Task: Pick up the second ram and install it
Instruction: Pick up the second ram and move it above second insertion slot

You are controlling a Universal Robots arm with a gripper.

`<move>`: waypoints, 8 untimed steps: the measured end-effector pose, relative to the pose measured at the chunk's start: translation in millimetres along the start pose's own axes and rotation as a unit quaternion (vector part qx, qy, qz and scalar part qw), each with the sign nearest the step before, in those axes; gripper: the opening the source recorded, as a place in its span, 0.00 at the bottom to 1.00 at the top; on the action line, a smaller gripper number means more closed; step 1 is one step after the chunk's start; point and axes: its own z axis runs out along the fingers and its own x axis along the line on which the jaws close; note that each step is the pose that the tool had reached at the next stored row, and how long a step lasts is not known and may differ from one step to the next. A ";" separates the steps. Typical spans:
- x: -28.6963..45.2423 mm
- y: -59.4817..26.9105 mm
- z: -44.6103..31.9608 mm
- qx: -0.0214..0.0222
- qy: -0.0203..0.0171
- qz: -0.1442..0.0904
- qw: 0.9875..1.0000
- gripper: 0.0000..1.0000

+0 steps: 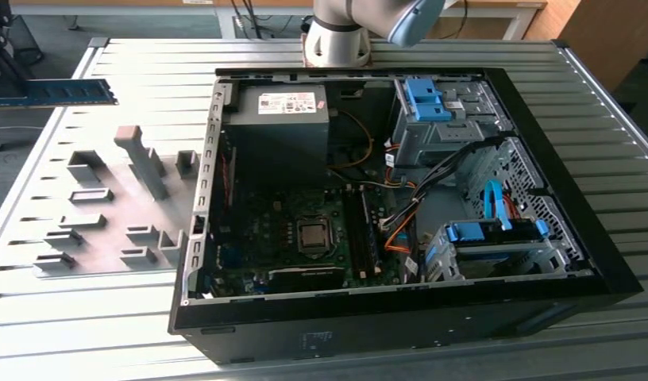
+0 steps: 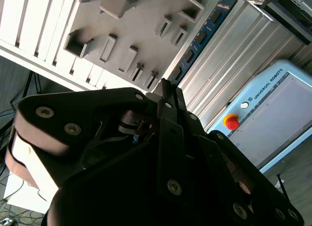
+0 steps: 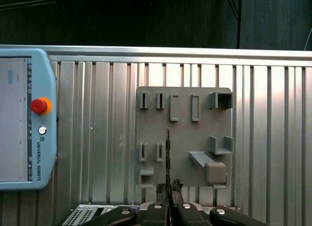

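**Tool clamped on the blue ram stick, away from the open computer**

A ribbed metal table [image 1: 91, 333] carried an open black computer case [image 1: 409, 337], its motherboard [image 1: 260, 218] exposed. A grey slotted plate [image 1: 112, 186] lay on the table at the exterior view's left of the case. A light-blue control pendant [image 3: 19, 118] appeared near the plate in the first wrist view. The tool [image 3: 168, 187] was clamped on the second ram [image 1: 54, 91], holding it in the air on the plate's side of the table, well apart from the case.

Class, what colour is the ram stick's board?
The ram is blue, with dark chips; the exterior view shows it best.
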 end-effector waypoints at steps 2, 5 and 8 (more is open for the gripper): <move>0.0 -2.6 0.1 0.000 0.000 0.000 1.000 0.14; 0.0 -8.9 0.1 0.000 0.000 0.000 1.000 0.14; 0.1 -13.2 0.5 0.000 0.000 0.000 1.000 0.14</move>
